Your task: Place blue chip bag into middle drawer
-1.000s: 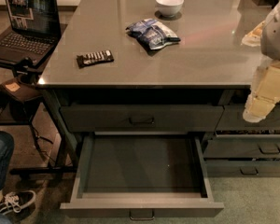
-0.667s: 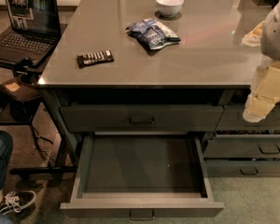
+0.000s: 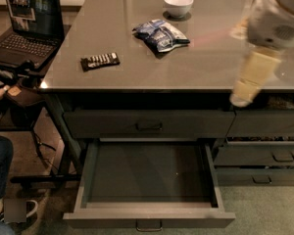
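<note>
The blue chip bag [image 3: 160,35] lies wrinkled on the grey countertop [image 3: 186,67], near the back, just in front of a white bowl. The middle drawer [image 3: 149,175] is pulled out below the counter's front edge, and its flat grey floor is bare. My gripper [image 3: 241,98] hangs at the end of the pale arm on the right, over the counter's front edge. It is well to the right of the bag and in front of it, apart from it, and above the drawer's right side.
A white bowl [image 3: 178,4] stands behind the bag. A flat black bar [image 3: 100,60] lies at the counter's left. The top drawer [image 3: 148,124] is closed. Narrower drawers [image 3: 269,155] are at the right. A laptop [image 3: 27,26] sits on a side stand at the left, and a person's leg and shoe [image 3: 0,180] are at the lower left.
My arm and gripper have swung left and slightly back over the counter's front edge. The bag, bowl, bar and open drawer have not moved.
</note>
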`<state>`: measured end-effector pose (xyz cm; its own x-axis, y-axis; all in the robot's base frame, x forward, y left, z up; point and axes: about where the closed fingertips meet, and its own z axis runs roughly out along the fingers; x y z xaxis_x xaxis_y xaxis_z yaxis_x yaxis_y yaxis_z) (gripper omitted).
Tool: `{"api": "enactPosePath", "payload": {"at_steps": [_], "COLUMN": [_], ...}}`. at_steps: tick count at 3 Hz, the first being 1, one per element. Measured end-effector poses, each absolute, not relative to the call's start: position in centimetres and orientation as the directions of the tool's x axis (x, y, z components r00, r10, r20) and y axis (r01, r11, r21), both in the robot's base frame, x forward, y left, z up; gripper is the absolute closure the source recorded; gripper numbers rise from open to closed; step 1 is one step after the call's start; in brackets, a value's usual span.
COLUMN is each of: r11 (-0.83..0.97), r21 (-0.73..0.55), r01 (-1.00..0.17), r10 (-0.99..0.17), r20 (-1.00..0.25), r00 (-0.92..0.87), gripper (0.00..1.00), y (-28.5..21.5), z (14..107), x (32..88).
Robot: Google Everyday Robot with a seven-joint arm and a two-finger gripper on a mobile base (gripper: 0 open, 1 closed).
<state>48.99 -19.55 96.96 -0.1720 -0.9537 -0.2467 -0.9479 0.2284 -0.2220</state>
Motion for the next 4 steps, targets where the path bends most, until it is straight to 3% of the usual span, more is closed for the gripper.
{"api": "enactPosePath", "payload": {"at_steps": [2,3,4], "r11": [0.110,0.079,0.098], "r21": [-0.166,-0.176,-0.225], "r01": [-0.980,-0.981,-0.969], "r10": [-0.949,-0.929,-0.918], "r20": [-0.312,-0.371,-0.396], "r00": [-0.054,-0.009,-0.001], "gripper": [0.00,0.00,0.00], "y": [-12.4,-9.2,-9.0], "z": [95.2,95.5,96.9], "x": [60.8,64.9,66.2]}}
